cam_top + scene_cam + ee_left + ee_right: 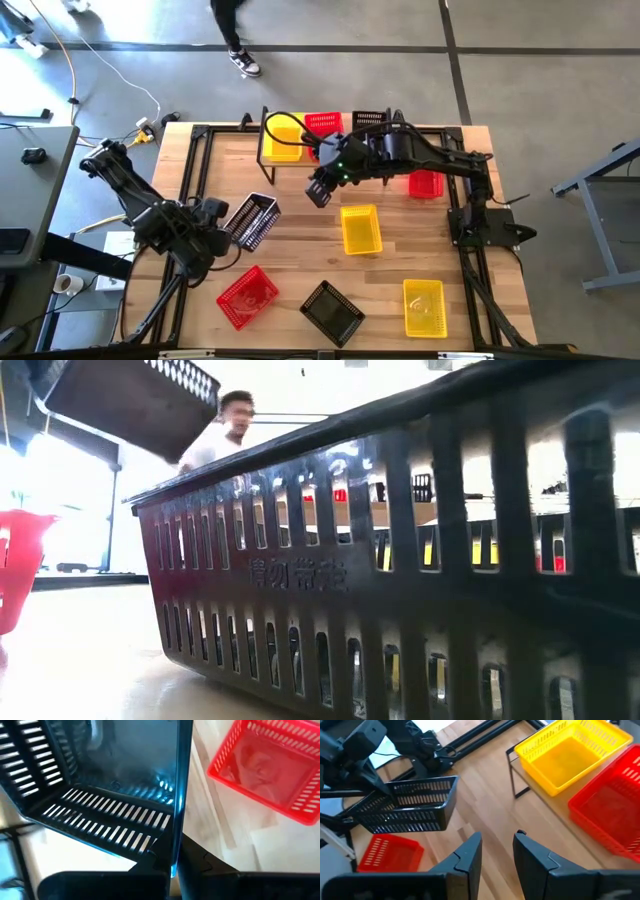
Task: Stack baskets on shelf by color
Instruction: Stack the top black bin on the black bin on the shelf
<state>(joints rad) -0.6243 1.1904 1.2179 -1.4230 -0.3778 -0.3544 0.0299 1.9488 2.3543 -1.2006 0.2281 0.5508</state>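
With the left tool (228, 222) clamped on the black basket (254, 220) near the surface's left edge, carry it to the right tool for a handover; right tool (496, 851) narrow, empty.

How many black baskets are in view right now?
3: one on the shelf behind the right arm, one held up by the left gripper at, one near the front edge. Others may be hidden.

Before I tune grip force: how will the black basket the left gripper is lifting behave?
The black basket, pinched by one wall in the left gripper, hangs tilted yet keeps its shape, so probably stiff and light. Its glossy plastic wall may slip or pivot between the fingers. The slotted walls might flex under a hard squeeze.
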